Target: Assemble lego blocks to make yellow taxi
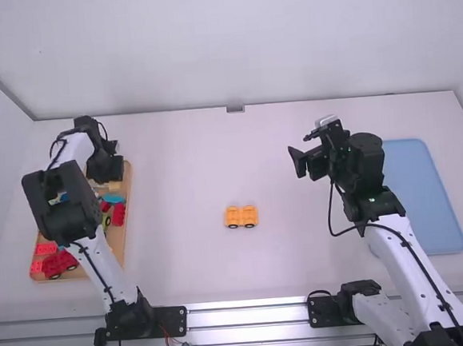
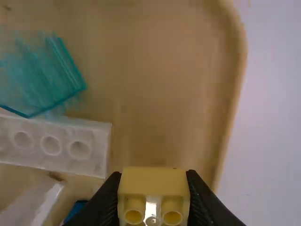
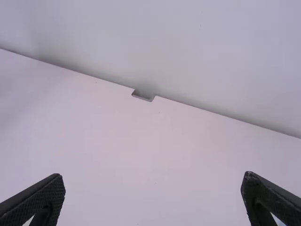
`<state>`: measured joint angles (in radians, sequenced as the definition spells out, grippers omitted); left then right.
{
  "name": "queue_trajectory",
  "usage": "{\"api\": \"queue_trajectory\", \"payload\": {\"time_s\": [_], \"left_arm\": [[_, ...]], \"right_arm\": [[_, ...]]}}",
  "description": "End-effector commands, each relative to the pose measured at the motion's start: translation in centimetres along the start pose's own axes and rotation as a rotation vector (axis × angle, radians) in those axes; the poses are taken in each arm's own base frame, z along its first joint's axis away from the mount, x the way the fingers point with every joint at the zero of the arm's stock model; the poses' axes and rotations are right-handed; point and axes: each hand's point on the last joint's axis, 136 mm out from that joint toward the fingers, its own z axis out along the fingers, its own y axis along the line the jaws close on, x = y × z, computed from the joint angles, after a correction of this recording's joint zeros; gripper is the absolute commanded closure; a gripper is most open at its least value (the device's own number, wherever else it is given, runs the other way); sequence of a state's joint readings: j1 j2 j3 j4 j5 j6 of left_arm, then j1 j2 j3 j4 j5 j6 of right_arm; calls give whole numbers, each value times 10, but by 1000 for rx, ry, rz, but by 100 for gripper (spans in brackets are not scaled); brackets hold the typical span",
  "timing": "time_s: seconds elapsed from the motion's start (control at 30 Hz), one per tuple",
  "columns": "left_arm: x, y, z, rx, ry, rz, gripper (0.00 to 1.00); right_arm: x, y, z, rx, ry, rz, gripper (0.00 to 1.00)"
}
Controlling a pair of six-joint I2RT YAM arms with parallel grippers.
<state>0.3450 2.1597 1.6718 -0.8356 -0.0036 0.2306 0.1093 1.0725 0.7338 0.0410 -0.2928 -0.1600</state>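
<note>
At the tray's far end, my left gripper (image 1: 116, 171) stands over the wooden tray (image 1: 129, 199). In the left wrist view, the left gripper (image 2: 153, 197) is shut on a pale yellow block (image 2: 153, 181), its two round openings facing the bottom edge. A yellow-orange two-part piece (image 1: 241, 216) with small dark wheels rests on the middle of the table. To the right and farther back, my right gripper (image 1: 298, 153) is held above the table, open with nothing in it; in the right wrist view the right gripper's (image 3: 153, 195) fingers are wide apart.
Red blocks (image 1: 52, 263), a white block (image 2: 54, 141) and a translucent teal piece (image 2: 44, 75) lie in the tray. A blue mat or tray (image 1: 426, 198) lies at the right, partly behind the right arm. A wall runs along the table's far edge.
</note>
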Motion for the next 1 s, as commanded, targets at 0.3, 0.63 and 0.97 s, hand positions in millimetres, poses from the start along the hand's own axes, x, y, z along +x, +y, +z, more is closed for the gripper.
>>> {"api": "queue_trajectory", "payload": {"time_s": [0.3, 0.63, 0.97], "left_arm": [[-10, -65, -56, 87, -134, 156, 99], [82, -216, -69, 316, -194, 1021, 99], [169, -271, -11, 194, 18, 1580, 99]], "right_arm": [[-18, 1, -3, -5, -33, -6, 1], [-13, 0, -3, -2, -16, 0, 1], [-7, 1, -3, -4, 10, 8, 1]]}}
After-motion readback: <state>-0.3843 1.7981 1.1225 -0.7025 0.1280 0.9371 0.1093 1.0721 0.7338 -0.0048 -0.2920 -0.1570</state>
